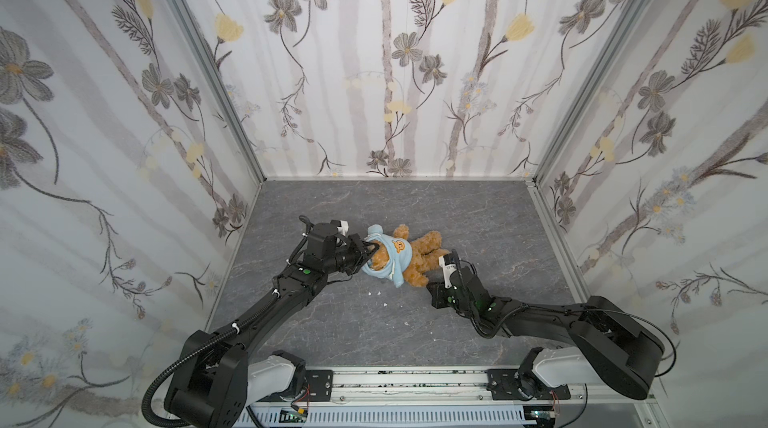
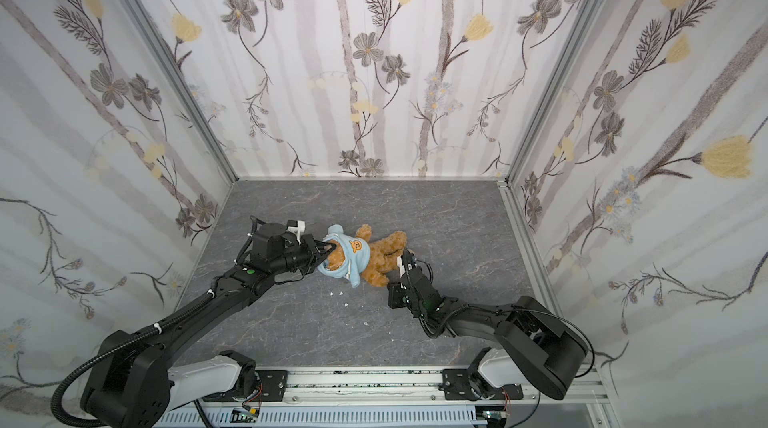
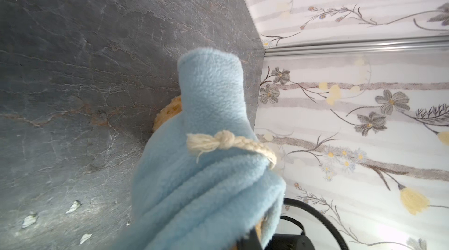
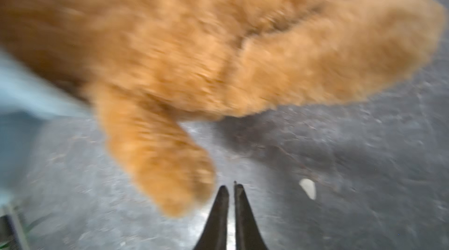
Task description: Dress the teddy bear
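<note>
Teddy bear (image 1: 426, 247) lies mid-table (image 1: 374, 322), light-blue hooded top (image 1: 395, 253) only over its head and neck, arms and legs bare. Left gripper (image 1: 374, 248) is clamped on the hood's edge at the head. Right gripper (image 4: 231, 188), jaws slightly parted and empty, sits by the legs. Judged still under way; the hood is still held.

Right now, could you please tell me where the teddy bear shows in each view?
Top view: bear just below centre.
Top view: the same spot.
Left wrist: a sliver of fur at the edge of the blue top.
Right wrist: blurred fur fills the upper half.
Shared landmark: the blue top it wears, in all four.
</note>
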`<state>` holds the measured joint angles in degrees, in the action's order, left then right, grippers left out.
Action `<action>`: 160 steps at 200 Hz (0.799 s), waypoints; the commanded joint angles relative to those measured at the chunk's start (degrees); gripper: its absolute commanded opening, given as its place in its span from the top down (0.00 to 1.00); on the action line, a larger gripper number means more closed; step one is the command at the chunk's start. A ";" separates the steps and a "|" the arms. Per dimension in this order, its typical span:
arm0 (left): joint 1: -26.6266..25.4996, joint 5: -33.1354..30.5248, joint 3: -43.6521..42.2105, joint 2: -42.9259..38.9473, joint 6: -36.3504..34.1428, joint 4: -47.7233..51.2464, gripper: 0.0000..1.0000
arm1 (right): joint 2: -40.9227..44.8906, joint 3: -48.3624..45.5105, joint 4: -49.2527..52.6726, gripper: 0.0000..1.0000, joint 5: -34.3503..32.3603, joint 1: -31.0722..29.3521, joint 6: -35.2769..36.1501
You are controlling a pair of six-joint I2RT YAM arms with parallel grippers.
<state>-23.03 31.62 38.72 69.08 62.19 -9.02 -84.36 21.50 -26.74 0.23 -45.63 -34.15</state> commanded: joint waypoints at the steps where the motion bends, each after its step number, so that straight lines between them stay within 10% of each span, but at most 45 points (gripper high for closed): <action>1: 0.08 3.33 0.39 0.62 -11.38 -4.17 1.00 | 4.97 -0.91 -3.54 0.66 9.20 2.16 6.82; 45: 0.09 6.86 -1.19 -0.43 -29.75 -5.52 1.00 | 11.49 -0.84 -9.22 0.52 34.51 13.01 2.93; 106: -0.17 7.58 -2.18 -0.65 -32.06 -6.54 1.00 | -0.89 2.66 -21.38 0.40 43.15 13.71 -4.32; 160: -0.43 8.37 -2.27 -0.68 -32.37 -6.63 1.00 | -9.95 5.76 -29.24 0.50 40.79 11.46 -5.72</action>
<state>-23.40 38.52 36.49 68.66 31.00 -12.23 -91.94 25.82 -48.73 41.28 -33.69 -38.57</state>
